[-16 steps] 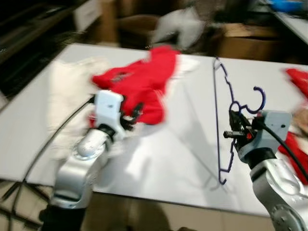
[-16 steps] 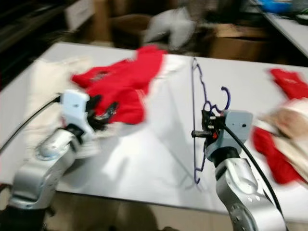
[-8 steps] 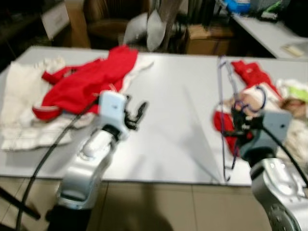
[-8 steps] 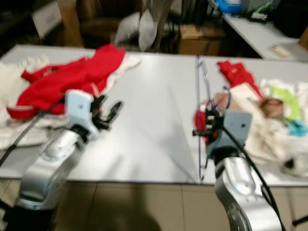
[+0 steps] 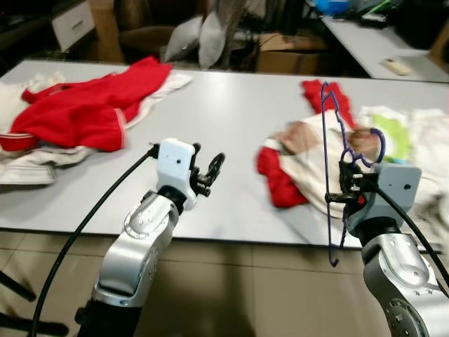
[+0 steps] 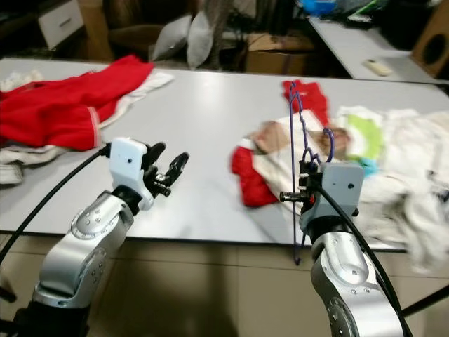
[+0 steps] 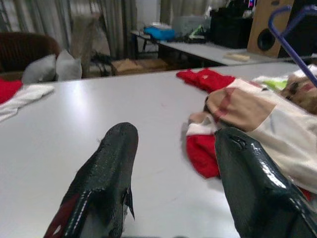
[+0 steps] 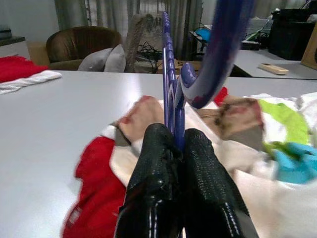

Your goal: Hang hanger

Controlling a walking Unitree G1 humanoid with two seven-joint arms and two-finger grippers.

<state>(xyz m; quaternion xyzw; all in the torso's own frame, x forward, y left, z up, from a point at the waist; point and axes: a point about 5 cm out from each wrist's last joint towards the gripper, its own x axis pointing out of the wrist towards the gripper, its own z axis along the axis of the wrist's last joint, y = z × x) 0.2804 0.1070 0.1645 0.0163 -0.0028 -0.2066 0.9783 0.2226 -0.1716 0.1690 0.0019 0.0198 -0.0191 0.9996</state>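
My right gripper [image 5: 345, 188] is shut on a purple plastic hanger [image 5: 325, 147], gripping it just below the hook. The hanger stands upright and edge-on, its lower end hanging past the near table edge, in front of a pile of clothes [image 5: 298, 158]. In the right wrist view the fingertips [image 8: 161, 148] pinch the purple hanger [image 8: 168, 74] between them. My left gripper [image 5: 209, 172] is open and holds nothing, raised over the near edge of the grey table [image 5: 231, 116]. In the left wrist view its two black fingers [image 7: 114, 158] stand wide apart.
A red garment [image 5: 77, 112] on white cloth lies at the table's far left. Mixed red, cream, green and white clothes [image 6: 365, 140] cover the right side. Grey pillows [image 5: 196, 38], a brown chair and cardboard boxes stand behind. A second table [image 5: 365, 38] is at the back right.
The whole view has swung to the right: the red garment slid to the left and the clothes pile came in on the right. Both grippers keep the same pose, the hanger still held.
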